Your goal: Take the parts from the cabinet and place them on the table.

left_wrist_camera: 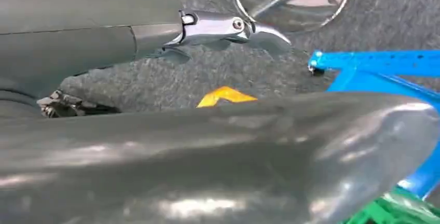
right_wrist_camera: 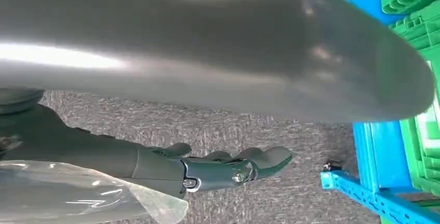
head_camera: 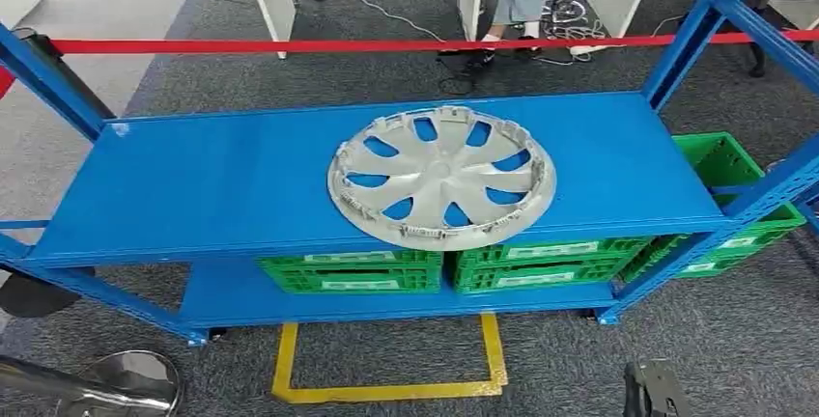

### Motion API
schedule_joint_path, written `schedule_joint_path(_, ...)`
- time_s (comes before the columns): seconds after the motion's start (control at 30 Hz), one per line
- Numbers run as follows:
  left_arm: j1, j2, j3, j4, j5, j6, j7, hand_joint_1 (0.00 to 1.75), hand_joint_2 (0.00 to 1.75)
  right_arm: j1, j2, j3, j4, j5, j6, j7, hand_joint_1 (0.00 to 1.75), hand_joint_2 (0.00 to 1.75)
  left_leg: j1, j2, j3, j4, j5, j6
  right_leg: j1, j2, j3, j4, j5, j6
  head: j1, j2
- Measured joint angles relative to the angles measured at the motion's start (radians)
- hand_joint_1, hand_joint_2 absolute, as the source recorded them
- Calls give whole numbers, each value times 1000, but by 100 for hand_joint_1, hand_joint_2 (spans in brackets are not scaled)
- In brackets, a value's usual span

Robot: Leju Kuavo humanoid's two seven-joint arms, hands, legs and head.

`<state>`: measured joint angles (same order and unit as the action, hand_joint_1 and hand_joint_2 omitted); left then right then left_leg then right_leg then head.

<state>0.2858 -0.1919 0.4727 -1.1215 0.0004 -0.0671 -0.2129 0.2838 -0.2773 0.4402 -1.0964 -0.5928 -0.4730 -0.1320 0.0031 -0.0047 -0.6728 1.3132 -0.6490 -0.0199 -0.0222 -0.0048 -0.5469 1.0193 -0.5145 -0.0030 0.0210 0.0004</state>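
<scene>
Hands [left_wrist_camera: 218, 29] [right_wrist_camera: 228, 169] empty, fingers extended.

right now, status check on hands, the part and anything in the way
Left hand and right hand open, hanging low, holding nothing. Hubcap flat on the blue shelf, untouched. Nothing on the shelf blocking it.

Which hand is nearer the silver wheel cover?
Right, probably. Both hang low, holding nothing: left hand by the left foot of the blue metal rack, right hand by its right foot. The silver plastic wheel cover lies slightly right of centre.
</scene>
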Motion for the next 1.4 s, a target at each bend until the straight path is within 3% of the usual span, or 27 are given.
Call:
schedule_joint_path(0.03,2,0,0,0,0,0,0,0,0,1,0,0,0,0,0,0,0,0,4,0,-6,-1,21,-2,-1,1,4,0,-3,2,1,0)
schedule_joint_path(0.07,3,0,0,0,0,0,0,0,0,1,0,0,0,0,0,0,0,0,6,0,7,-40,61,-3,-1,1,10,0,-7,4,0,0)
schedule_joint_path(0.13,2,1,0,0,0,0,0,0,0,0,0,1,0,0,0,0,0,0,7,1,72,-199,164,1,-4,2,25,0,-15,10,0,0)
schedule_joint_path(0.17,2,1,0,0,0,0,0,0,0,0,0,1,0,0,0,0,0,0,6,2,99,-266,186,5,-5,1,14,-1,-19,15,0,0)
schedule_joint_path(0.23,-1,1,0,0,0,0,0,0,0,-2,0,1,0,0,0,0,0,0,-2,2,108,-288,165,19,0,2,22,-1,-23,31,2,0)
schedule_joint_path(0.33,2,0,0,0,0,0,0,0,0,-3,0,3,-1,0,0,0,0,0,0,1,114,-304,171,39,-1,0,34,-14,-24,52,3,0)
schedule_joint_path(0.37,2,0,0,0,0,0,0,0,0,-3,0,3,-1,0,0,0,0,0,2,2,121,-312,173,44,-3,1,24,2,-35,53,6,0)
schedule_joint_path(0.4,1,-2,0,0,0,-1,-1,0,0,-5,0,4,-1,-1,0,-1,0,0,2,3,123,-312,170,53,-2,2,-4,59,-68,51,8,0)
schedule_joint_path(0.47,-1,-2,0,0,0,-2,-1,0,0,-3,0,4,0,-2,0,-1,0,0,-1,3,126,-312,164,63,-2,3,-92,223,-134,52,10,0)
schedule_joint_path(0.5,-1,-2,0,0,0,-2,-1,0,0,-2,0,5,0,-2,0,0,0,0,-4,2,127,-312,162,66,-2,3,-132,287,-150,53,10,0)
schedule_joint_path(0.53,0,-2,1,0,0,-2,0,0,0,-1,0,5,0,-2,0,0,0,0,-6,2,131,-312,160,66,-2,3,-152,307,-140,53,10,0)
schedule_joint_path(0.57,1,-2,0,0,0,-1,0,0,0,0,0,5,0,-2,0,0,0,0,-8,1,138,-312,155,66,-2,3,-147,276,-101,51,9,0)
schedule_joint_path(0.63,1,-3,0,0,0,-1,0,0,0,-1,-1,5,0,-2,0,0,0,0,-9,0,156,-311,145,62,0,3,-80,116,4,44,10,0)
schedule_joint_path(0.67,1,-3,1,0,2,-2,0,0,0,-2,-1,5,0,-2,0,0,0,0,-10,0,159,-311,139,58,1,3,-47,39,39,39,11,0)
schedule_joint_path(0.7,-1,-3,1,0,4,-2,1,0,0,-4,-2,6,0,-4,0,-2,0,0,-19,-1,160,-304,131,50,5,3,-31,16,23,37,10,0)
schedule_joint_path(0.73,-2,-3,2,0,7,-2,2,0,175,-6,-2,6,0,-6,1,-5,0,0,-18,-2,158,-304,131,47,2,3,-22,10,22,33,6,0)
schedule_joint_path(0.77,-3,-2,4,0,9,-2,5,0,175,-5,-1,6,0,-14,4,-9,0,175,-20,-2,158,-301,131,56,1,4,-23,4,27,37,8,0)
schedule_joint_path(0.8,-3,-2,6,0,8,-1,6,0,175,-3,-1,5,0,-19,8,-10,0,175,-20,-2,158,-303,131,64,2,5,-24,3,26,37,8,0)
schedule_joint_path(1.0,-18,5,-27,54,-10,27,48,0,175,-22,12,-37,68,56,57,-5,0,175,-18,-2,164,-314,133,62,6,5,-22,3,19,26,7,0)
schedule_joint_path(1.03,-19,8,-38,72,-10,29,53,0,0,-25,17,-47,83,71,69,-1,0,175,-18,-2,164,-315,133,61,7,5,-22,4,19,26,7,0)
schedule_joint_path(1.07,-21,10,-47,84,-10,30,58,0,0,-27,21,-56,96,85,79,3,0,0,-17,-2,164,-315,133,57,7,5,-22,4,19,25,8,0)
schedule_joint_path(1.13,-26,16,-68,115,-10,32,68,0,0,-32,33,-76,129,118,105,11,0,0,-15,-2,164,-316,132,42,9,5,-22,4,17,23,8,0)
schedule_joint_path(1.4,-52,51,-167,265,-9,41,105,0,0,-56,89,-166,274,248,205,44,0,0,-16,-2,164,-316,132,41,8,4,-19,4,18,23,8,0)
